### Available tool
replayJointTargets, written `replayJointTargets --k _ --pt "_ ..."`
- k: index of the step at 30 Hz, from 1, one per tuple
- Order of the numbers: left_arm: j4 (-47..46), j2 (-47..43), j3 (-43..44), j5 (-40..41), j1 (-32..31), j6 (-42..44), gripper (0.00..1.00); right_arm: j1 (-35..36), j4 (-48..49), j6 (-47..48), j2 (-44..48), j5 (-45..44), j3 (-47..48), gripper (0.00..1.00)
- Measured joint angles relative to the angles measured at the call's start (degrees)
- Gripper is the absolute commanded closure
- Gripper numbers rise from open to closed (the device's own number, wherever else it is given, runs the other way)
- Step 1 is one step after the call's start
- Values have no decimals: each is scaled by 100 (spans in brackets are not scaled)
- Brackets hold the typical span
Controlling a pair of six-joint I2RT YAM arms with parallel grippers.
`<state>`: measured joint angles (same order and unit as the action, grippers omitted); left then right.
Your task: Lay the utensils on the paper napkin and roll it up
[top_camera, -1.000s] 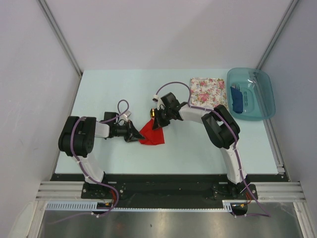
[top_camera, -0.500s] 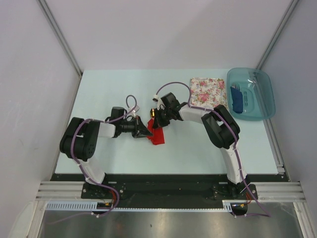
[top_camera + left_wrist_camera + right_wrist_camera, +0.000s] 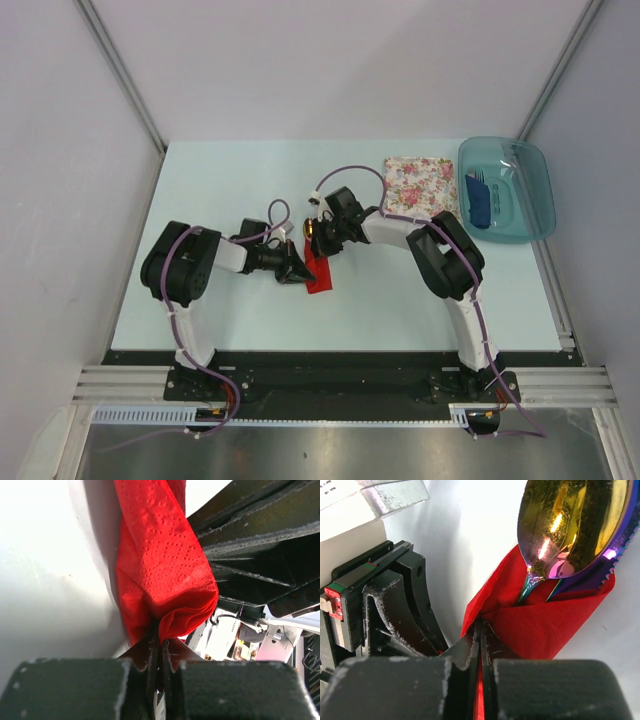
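The red paper napkin (image 3: 320, 270) lies folded into a narrow strip at the table's middle, wrapped round the utensils. In the right wrist view a shiny gold spoon head (image 3: 570, 525) and a purple serrated knife edge (image 3: 615, 555) stick out of the red napkin (image 3: 555, 625). My left gripper (image 3: 297, 270) is shut on the napkin's left side, seen as a bunched red fold (image 3: 160, 570) in the left wrist view. My right gripper (image 3: 318, 243) is shut on the napkin's upper edge, close to the left one.
A white napkin with pink floral print (image 3: 421, 186) lies at the back right. Beside it stands a teal plastic tray (image 3: 520, 170) holding cutlery rolled in a dark blue napkin (image 3: 479, 202). Grey walls stand on three sides.
My left gripper has moved right with the napkin's left side, folding the sheet over from a wide shape into a narrow strip. The right gripper has stayed in place.
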<state>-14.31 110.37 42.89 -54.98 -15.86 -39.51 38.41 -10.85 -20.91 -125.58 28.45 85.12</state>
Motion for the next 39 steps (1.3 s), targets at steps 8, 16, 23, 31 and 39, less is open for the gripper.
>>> replayJointTargets --k 8,16,23,31,39 --pt "181 13 83 -33 13 103 100 -72 24 81 22 258 -7 91" --pt "153 28 83 -68 17 103 100 -278 39 -142 138 870 -221 94" --pt "153 28 83 -72 17 107 100 -323 70 -162 140 914 -282 99" --pt "162 -4 101 -85 -20 136 100 -328 308 -164 0 955 -310 100" --pt "-249 -136 223 68 -363 -157 100 -337 660 -317 -28 1047 -468 100"
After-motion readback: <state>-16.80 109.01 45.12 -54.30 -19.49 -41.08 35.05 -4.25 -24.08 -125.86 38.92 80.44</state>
